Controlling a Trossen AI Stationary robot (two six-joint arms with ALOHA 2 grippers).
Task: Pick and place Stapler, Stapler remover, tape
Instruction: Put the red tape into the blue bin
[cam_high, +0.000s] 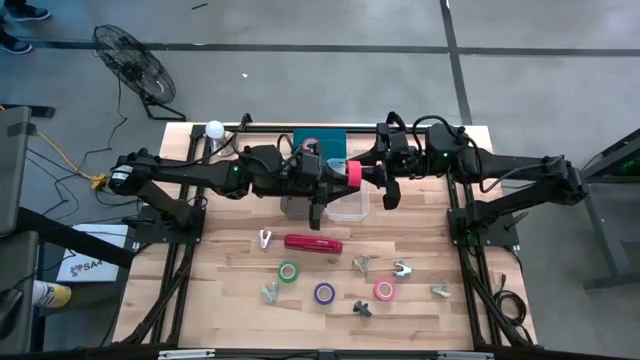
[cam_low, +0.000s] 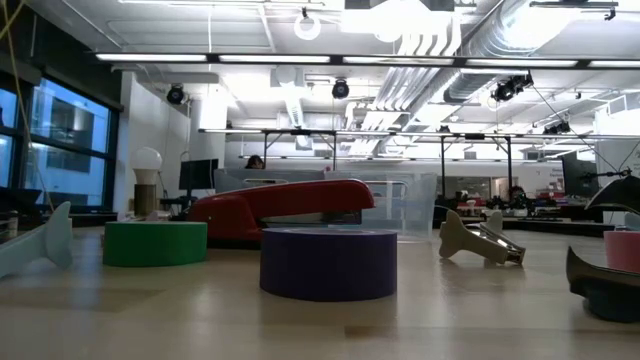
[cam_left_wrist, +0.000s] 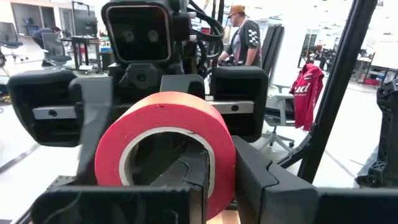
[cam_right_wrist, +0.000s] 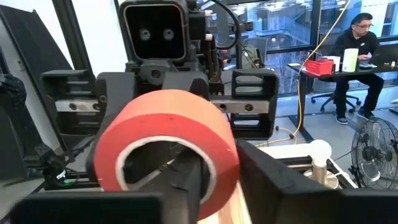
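Red tape roll (cam_high: 354, 175) between left pincer (cam_high: 322, 180) and right pincer (cam_high: 380, 180), left clamping it, right's grip on it cannot be told.

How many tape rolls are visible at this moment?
5: a red roll between both grippers above the clear bin; another red roll on the teal box at the back; green, purple and pink rolls lie on the table. Others may be hidden.

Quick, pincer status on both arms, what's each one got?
Left pincer: clamped on the red tape roll.
Right pincer: against the same roll from the other side, grip cannot be told.
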